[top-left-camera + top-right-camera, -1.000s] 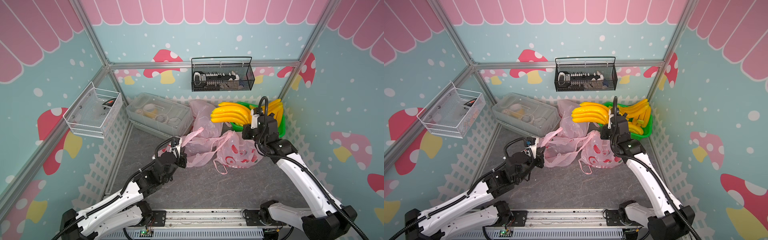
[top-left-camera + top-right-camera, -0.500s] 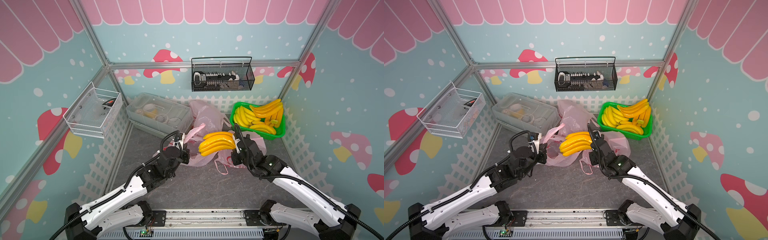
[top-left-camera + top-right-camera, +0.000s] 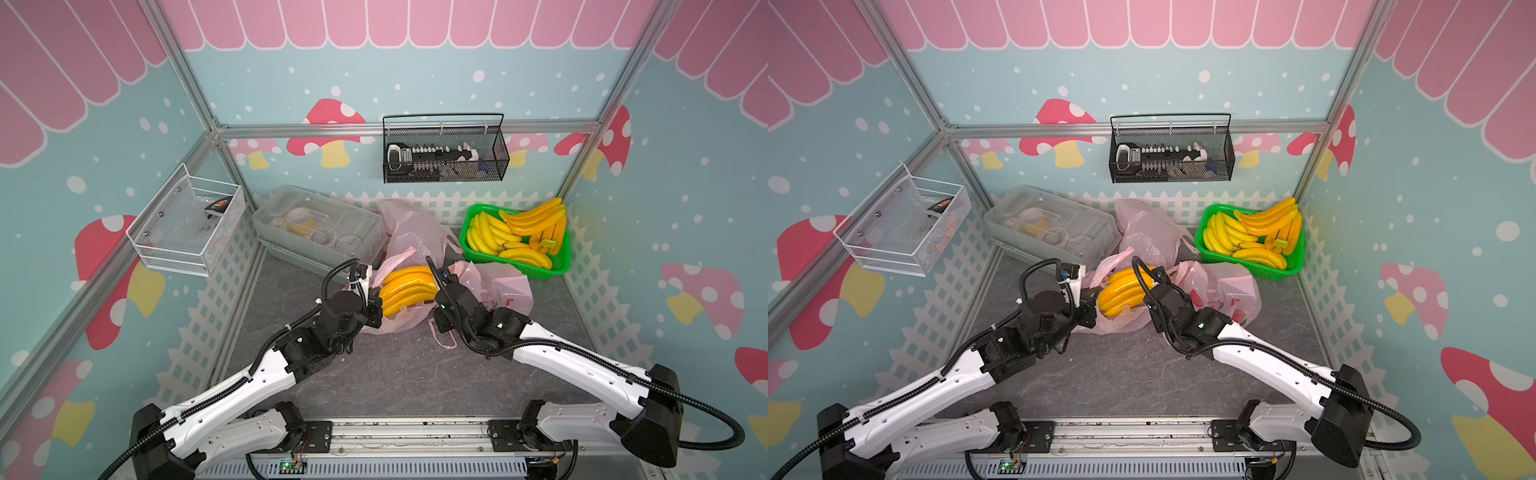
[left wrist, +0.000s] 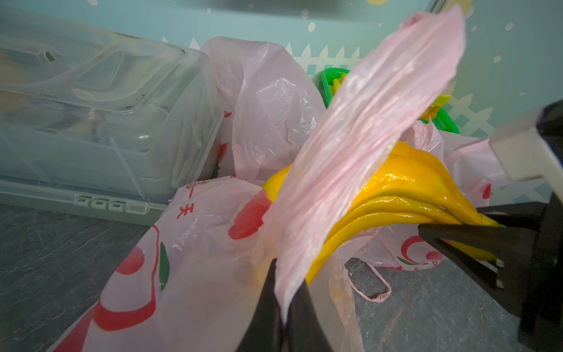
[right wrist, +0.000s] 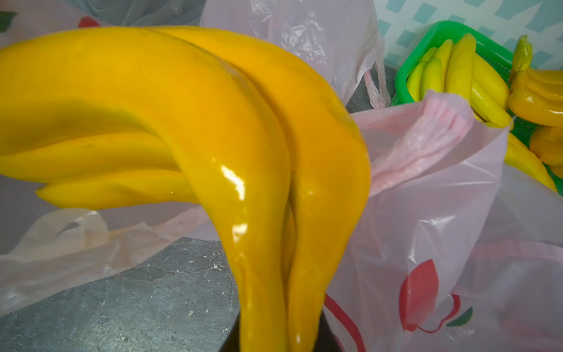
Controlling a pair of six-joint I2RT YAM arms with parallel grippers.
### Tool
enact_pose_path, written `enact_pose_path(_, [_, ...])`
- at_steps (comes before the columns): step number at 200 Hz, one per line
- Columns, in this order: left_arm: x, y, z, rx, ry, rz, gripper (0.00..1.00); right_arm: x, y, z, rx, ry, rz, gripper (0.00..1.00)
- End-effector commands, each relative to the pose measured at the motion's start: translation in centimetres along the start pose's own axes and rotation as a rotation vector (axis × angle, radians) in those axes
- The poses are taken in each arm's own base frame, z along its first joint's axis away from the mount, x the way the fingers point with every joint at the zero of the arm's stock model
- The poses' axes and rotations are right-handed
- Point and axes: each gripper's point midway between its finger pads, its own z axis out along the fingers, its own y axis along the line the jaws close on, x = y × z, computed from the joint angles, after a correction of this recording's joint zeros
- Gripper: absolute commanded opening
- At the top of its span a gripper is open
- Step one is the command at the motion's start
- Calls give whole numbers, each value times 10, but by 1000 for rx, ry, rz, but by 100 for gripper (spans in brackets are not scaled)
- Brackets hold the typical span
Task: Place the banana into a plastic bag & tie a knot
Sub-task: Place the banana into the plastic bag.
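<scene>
left wrist view: left hand (image 4: pixel 286 292) pinches bag handle (image 4: pixel 380 122); right hand (image 4: pixel 451 221) clamps banana bunch (image 4: pixel 405 189).

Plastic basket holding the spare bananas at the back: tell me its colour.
The plastic basket is bright green, shown best in a top view.

The orange-yellow banana bunch (image 5: pixel 213 122) looks like moulded plastic, smooth and wet-glossy, with sharp white highlights along its curves. The thin pink plastic bag (image 4: pixel 198 259) is translucent film, crinkled and softly shiny, printed in red and green; its bunched handle strip (image 4: pixel 365 137) is finely pleated. The dark grey tabletop (image 3: pixel 395 374) is matt and stone-like, veined and slightly gritty. The clear lidded plastic box (image 4: pixel 91 106) looks cloudy and scuffed. The green plastic basket (image 3: pixel 540 272) is perforated and shiny; the black wall basket (image 3: pixel 444 174) is matt metal mesh.
</scene>
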Motion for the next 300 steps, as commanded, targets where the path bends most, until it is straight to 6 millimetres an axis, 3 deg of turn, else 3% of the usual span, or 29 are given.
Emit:
enact_pose_path(1, [-11,8,0,-64,-1,-35,0,-15,-2,-18,31,-123,35,0])
enact_pose_path(45, [-11,44,6,-153,18,-155,0,7,0,-29,37,-148,-11,0])
enact_pose_path(68, [-14,46,4,-138,7,-181,0,11,6,-29,47,-155,-37,0])
enact_pose_path(135, [-5,22,7,-20,55,-185,0,-3,26,-20,21,-173,-41,0])
enact_pose_path(177, [-17,-25,-9,145,6,-89,0,-21,35,-7,52,-150,-22,0])
enact_pose_path(198, [-23,-30,-18,168,-27,-100,0,-37,39,3,-2,-145,39,0])
enact_pose_path(216, [-28,-19,-25,136,-69,-132,0,-50,56,6,-74,-166,-13,0])
enact_pose_path(228, [-29,-15,-30,130,-85,-148,0,-48,75,13,-138,-145,-77,0])
enact_pose_path(250, [-29,-5,-32,100,-104,-159,0,-24,112,30,-291,-95,-222,0])
enact_pose_path(262, [-25,-3,-29,95,-90,-158,0,-12,122,34,-344,-78,-282,0])
enact_pose_path(279, [-17,-14,-27,166,-46,-154,0,-1,132,36,-400,-70,-322,0])
enact_pose_path(300, [-10,-22,-26,211,-26,-153,0,-3,143,38,-441,-85,-306,0])
